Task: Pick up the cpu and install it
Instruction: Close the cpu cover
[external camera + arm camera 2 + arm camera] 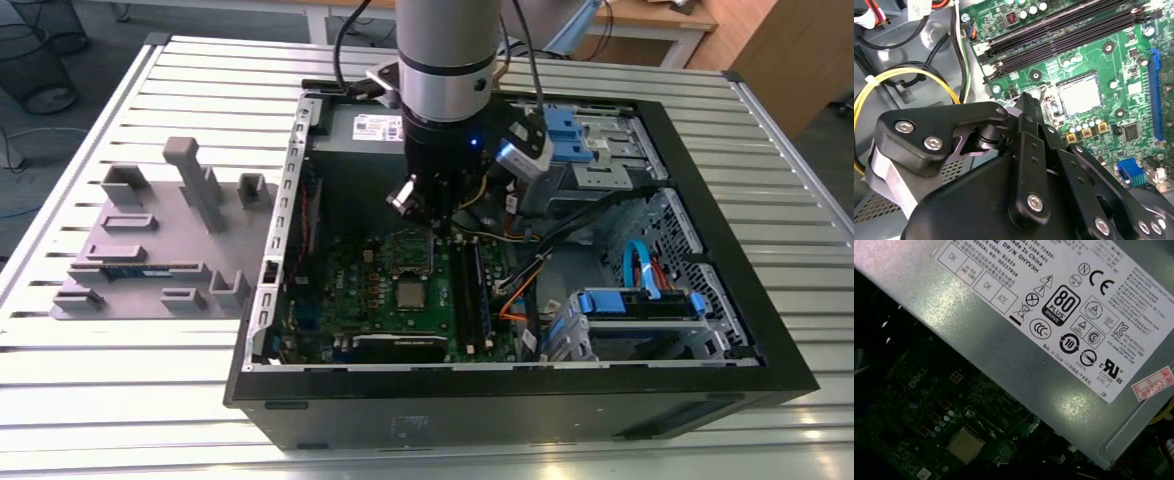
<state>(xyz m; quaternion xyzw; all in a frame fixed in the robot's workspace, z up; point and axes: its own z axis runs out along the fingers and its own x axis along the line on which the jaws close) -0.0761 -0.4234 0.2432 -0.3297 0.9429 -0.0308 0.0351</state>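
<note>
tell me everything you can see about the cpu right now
The cpu is a small flat square chip with a dull silver metal top. It lies level in the socket on the green motherboard inside the open computer case, also seen in both wrist views. The gripper hangs above the board, apart from the chip; nothing else touches its top.

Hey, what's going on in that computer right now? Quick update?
Hand inside the open case, above the green board. Cpu sits in its socket on the board, hand apart from it. Nothing lying over the cpu.
</note>
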